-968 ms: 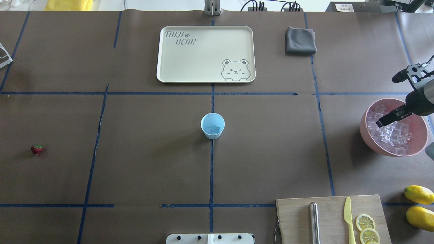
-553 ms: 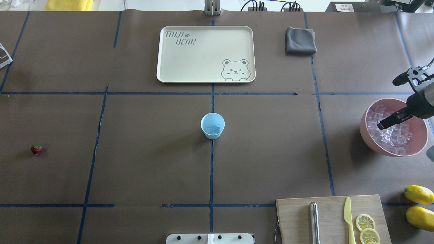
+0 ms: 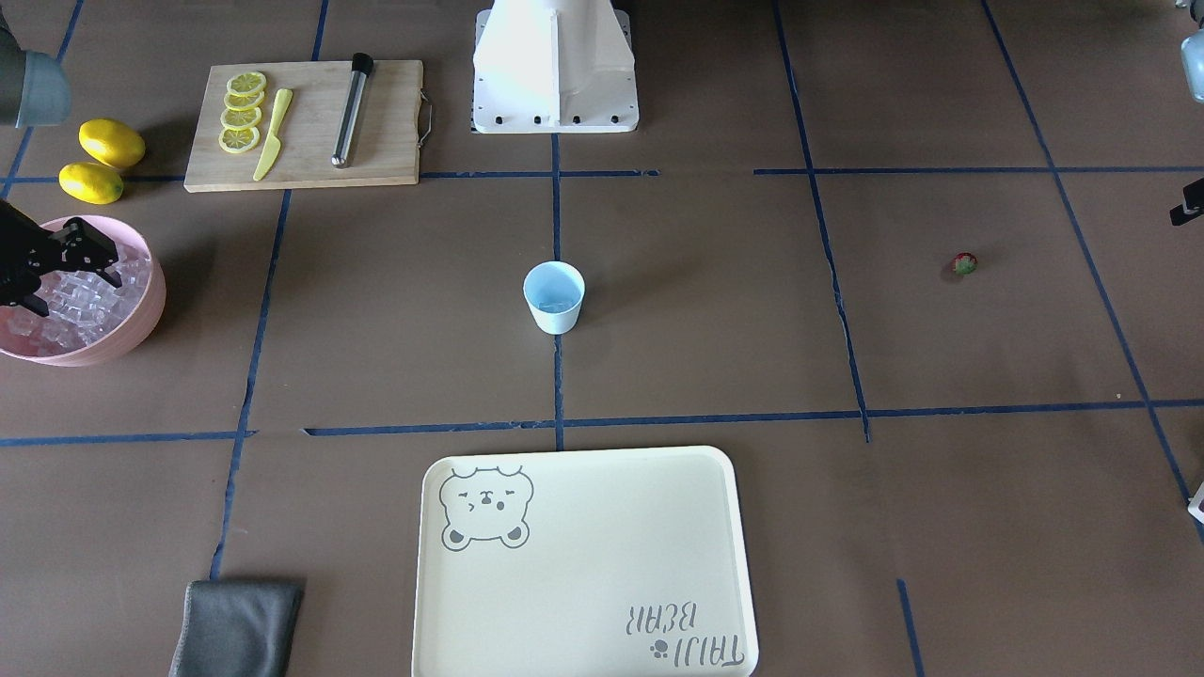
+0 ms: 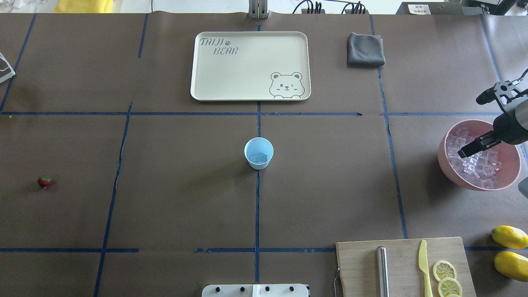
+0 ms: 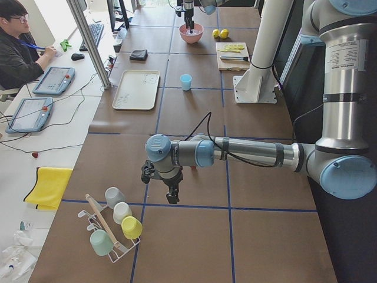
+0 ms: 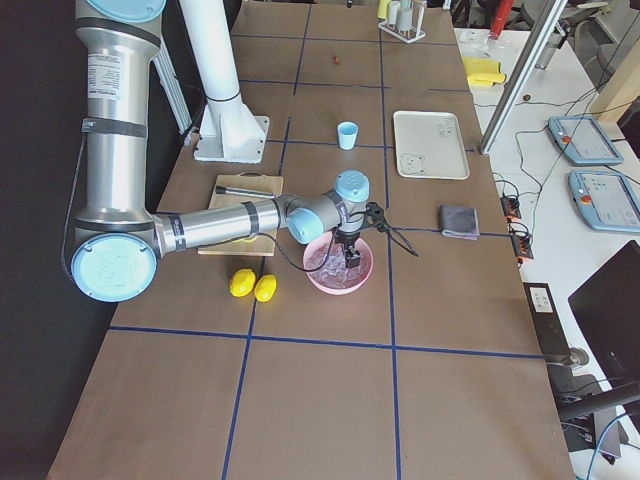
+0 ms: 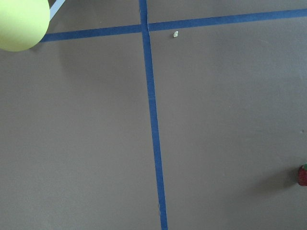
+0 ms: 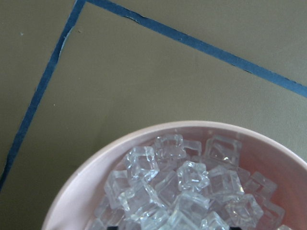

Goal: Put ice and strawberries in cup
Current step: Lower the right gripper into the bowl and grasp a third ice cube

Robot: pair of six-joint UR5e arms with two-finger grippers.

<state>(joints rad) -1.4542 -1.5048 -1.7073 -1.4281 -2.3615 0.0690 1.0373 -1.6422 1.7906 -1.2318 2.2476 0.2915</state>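
Observation:
The light blue cup (image 4: 258,153) stands at the table's middle with a few ice cubes (image 4: 260,157) in its bottom; it also shows in the front view (image 3: 554,296). The pink bowl (image 4: 443,163) at the right holds several ice cubes (image 4: 474,165). My right gripper (image 4: 468,150) hangs over the bowl's near-left part, jaws apart, tips at the ice (image 3: 85,301). The wrist view shows the ice pile (image 8: 187,182) just below. The strawberry (image 4: 44,181) lies alone at the far left. My left gripper (image 5: 172,197) hangs near it, pointing down; I cannot tell if it is open.
A cream tray (image 4: 198,66) lies behind the cup, a grey cloth (image 4: 365,49) to its right. A cutting board (image 4: 359,264) with a rod, a knife and lemon slices sits front right, two lemons (image 4: 509,236) beside it. A cup rack (image 5: 112,227) stands past the strawberry.
My right gripper has barely moved over the ice in the bowl. The cup, strawberry and other things have not moved.

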